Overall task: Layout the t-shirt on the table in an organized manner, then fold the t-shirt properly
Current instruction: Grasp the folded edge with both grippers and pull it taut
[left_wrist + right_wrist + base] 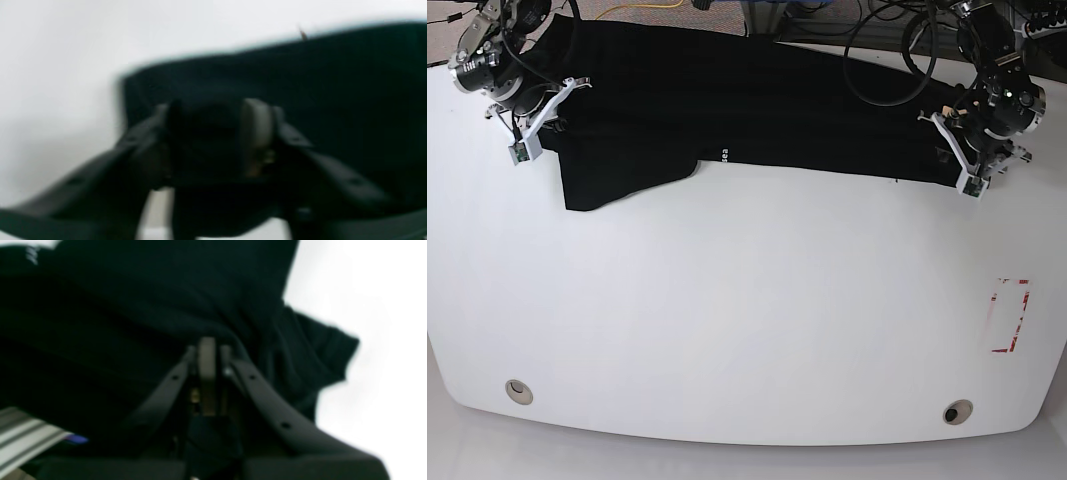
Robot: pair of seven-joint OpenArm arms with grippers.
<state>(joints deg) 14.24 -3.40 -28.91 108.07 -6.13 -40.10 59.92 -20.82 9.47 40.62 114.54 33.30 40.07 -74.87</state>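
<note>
The black t-shirt lies stretched out along the far edge of the white table, with one sleeve pointing toward the front. A small white label mark shows on its near edge. My left gripper is at the shirt's right end in the base view, and its jaws are still open over the black cloth. At the shirt's left end my right gripper has its pads pressed together, and the creases of the cloth run into the tips. Both wrist views are blurred.
A red tape rectangle marks the table near its right edge. Two round grommet holes sit near the front edge. Cables lie behind the table, and a metal rail shows past the shirt.
</note>
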